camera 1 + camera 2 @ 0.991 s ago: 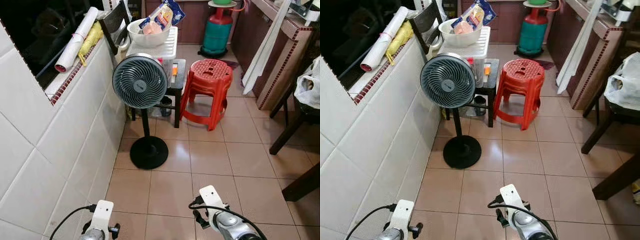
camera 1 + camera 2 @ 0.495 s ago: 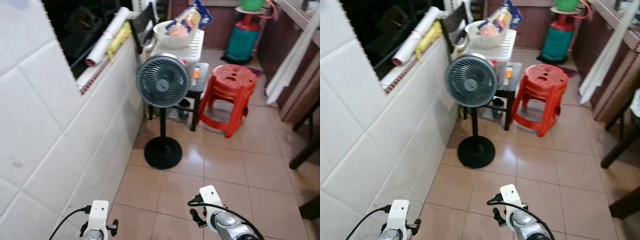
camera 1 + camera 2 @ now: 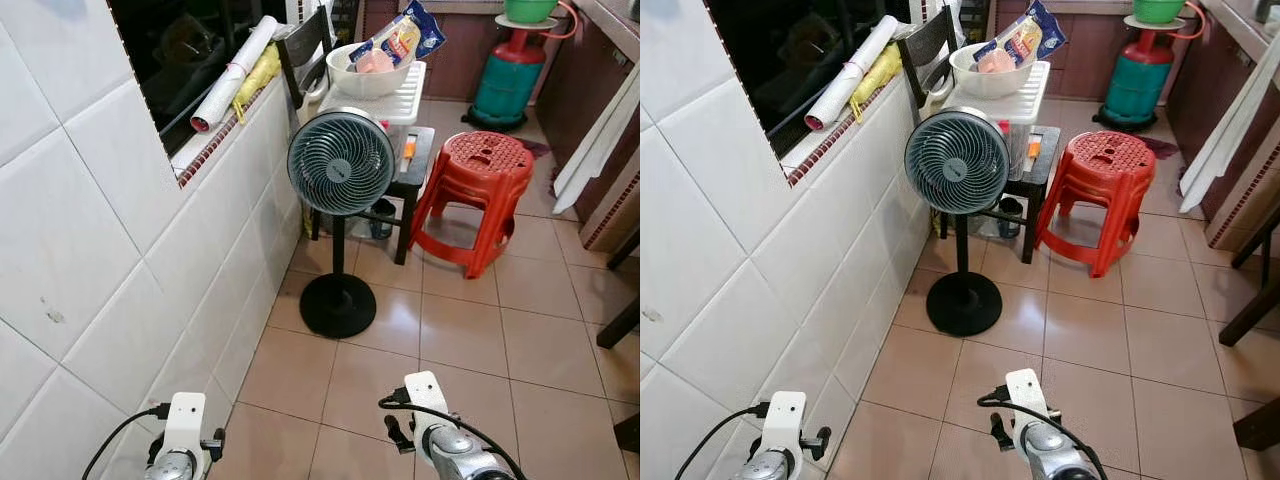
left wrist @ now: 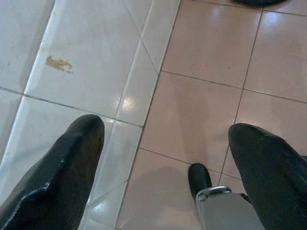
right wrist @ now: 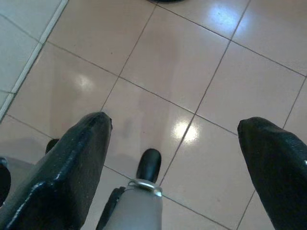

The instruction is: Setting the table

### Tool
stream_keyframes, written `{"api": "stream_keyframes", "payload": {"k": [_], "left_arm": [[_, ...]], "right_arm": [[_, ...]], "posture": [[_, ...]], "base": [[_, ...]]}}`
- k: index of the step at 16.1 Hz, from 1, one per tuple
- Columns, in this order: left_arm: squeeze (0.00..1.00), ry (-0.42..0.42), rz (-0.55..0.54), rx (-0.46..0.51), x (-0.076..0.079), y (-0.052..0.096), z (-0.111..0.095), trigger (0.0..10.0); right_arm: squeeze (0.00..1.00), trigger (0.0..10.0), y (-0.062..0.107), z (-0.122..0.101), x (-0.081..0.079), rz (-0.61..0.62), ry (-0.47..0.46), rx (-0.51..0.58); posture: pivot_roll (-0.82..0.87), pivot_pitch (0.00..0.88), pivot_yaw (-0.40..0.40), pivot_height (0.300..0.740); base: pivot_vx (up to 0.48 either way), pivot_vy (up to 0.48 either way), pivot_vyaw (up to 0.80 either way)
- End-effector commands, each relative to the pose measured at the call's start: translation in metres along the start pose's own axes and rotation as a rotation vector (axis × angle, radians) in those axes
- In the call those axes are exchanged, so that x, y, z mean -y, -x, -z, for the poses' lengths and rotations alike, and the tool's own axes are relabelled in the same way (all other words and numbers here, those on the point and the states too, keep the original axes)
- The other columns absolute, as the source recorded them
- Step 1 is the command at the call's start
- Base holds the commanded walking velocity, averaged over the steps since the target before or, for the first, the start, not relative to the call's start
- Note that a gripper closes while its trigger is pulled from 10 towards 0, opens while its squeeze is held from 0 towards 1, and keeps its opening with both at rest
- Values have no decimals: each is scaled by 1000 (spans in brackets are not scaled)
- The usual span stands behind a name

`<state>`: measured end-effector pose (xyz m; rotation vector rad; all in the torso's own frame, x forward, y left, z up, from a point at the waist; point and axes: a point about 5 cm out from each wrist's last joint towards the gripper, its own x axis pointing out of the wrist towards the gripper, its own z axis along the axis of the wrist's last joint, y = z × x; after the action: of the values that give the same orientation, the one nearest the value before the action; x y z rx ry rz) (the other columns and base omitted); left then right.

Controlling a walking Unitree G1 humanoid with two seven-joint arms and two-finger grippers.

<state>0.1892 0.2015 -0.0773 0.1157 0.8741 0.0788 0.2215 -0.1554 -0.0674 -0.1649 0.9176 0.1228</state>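
View has swung left along the tiled wall [image 3: 120, 260]; left gripper [image 4: 165, 167] and right gripper [image 5: 175, 158] hang spread, empty—table not yet found.

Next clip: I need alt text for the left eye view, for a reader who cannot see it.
A pedestal fan stands on a tiled floor beside a white tiled wall, with stacked red stools to its right. Behind the fan, a white bowl holding packets sits on a small table. Both arms hang low at the bottom edge.
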Motion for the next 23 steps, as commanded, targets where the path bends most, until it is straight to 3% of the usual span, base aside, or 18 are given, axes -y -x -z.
{"api": "stream_keyframes", "payload": {"k": [1, 7, 13, 19, 23], "left_arm": [[0, -23, 0, 1, -3, 0, -2, 10000], [0, -39, 88, -51, 5, 3, 13, 10000], [0, -43, 96, -91, 0, 8, 30, 10000], [0, -44, 115, -110, 7, 9, 33, 10000], [0, -14, 100, -119, 3, 9, 34, 10000]], "right_arm": [[0, 10000, 0, 0, -2, 6, -27, 3], [0, 10000, 0, 0, -2, 3, -3, -4], [0, 10000, 0, -1, 0, 2, 24, -3], [0, 10000, 0, 0, 0, -3, 29, -6], [0, 10000, 0, 0, 0, -4, 34, -6]], "posture": [[-62, 0, 76, 740], [-70, 0, 71, 740], [-66, 0, 67, 740], [-65, 0, 66, 740], [-65, 0, 67, 740]], "base": [[0, 0, 0], [0, 0, -694], [128, 0, -766], [83, -363, -758], [0, -188, -458]]}}
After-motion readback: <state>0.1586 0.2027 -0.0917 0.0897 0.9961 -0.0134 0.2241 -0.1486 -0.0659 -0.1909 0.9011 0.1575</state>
